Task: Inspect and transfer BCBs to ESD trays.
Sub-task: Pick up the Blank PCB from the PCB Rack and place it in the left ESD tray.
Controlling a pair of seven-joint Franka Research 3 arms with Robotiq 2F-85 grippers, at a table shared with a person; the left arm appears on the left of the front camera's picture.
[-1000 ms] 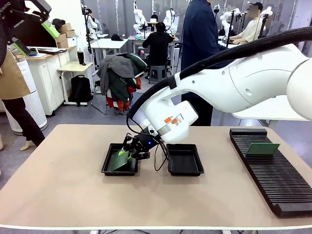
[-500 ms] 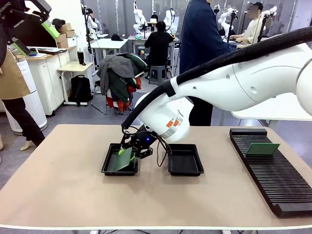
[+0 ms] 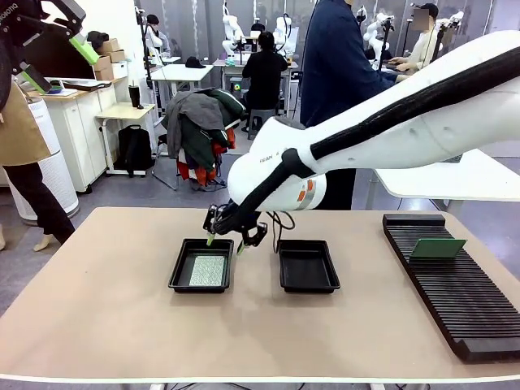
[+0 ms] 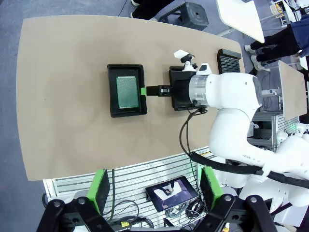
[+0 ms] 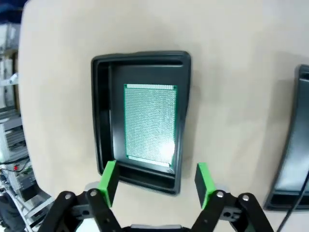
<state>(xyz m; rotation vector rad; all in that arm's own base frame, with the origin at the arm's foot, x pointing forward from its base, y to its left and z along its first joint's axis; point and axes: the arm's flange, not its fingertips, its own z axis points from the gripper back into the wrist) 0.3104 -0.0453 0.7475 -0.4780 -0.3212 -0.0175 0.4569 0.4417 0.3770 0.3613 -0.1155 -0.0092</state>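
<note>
- Board [image 3: 203, 270] lies flat in the left tray [image 3: 199, 289], pale speckled face up. In the right wrist view it sits nearer one long wall than the other.
- Right gripper [image 3: 226, 242] hangs just above that tray's far rim, at about 1 o'clock from the board. Its jaws are spread wide and hold nothing.
- Left gripper [image 4: 154, 193] is parked high above the table [image 3: 106, 325], jaws wide apart and empty.
- Right tray [image 3: 309, 288] sits at 3 o'clock of the left one, close beside it and bare.
- Rack [image 3: 455, 301] lies farther out at 3 o'clock. A second board [image 3: 437, 248] stands in its slots near the far end.
- Handling, as a judgement: these boards look thin, light and stiff, with a smooth face that pads could slip on.
- They probably tolerate a firm pinch but not bending or a knock on a corner.
- Best hold for the second board is likely its free top edge, pads on the two faces, then a straight lift out of the slot.
- The board in the left tray looks placed. Lying flat against the floor with walls close by, it offers little edge to pinch, so picking it up again would be awkward.
</note>
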